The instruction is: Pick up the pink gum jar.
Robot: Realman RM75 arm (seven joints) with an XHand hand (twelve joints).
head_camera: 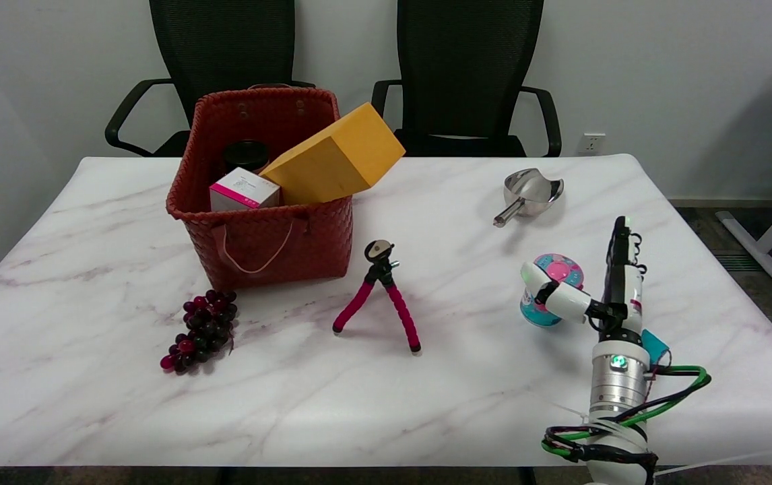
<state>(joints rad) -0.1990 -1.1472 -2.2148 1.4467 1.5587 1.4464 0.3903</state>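
Observation:
The pink gum jar (pixel 559 269), with a pink lid and a teal body, stands on the white marble table (pixel 467 391) at the right, and looks slightly tilted. My right hand (pixel 603 291) is just to the right of it, reaching in from the lower right. Its fingers (pixel 622 252) point roughly level and away beside the jar, with a gap between them and the jar. The thumb (pixel 554 291) reaches left across the jar's near side and hides part of the body. Whether the thumb touches the jar I cannot tell. Nothing is held in the hand.
A steel scoop (pixel 529 192) lies behind the jar. A pink-legged mini tripod (pixel 380 296) stands mid-table. At the left are a red woven basket (pixel 261 236) holding a yellow block (pixel 335 158) and a small box (pixel 243 188), and dark grapes (pixel 203 330). Two black chairs stand behind the table.

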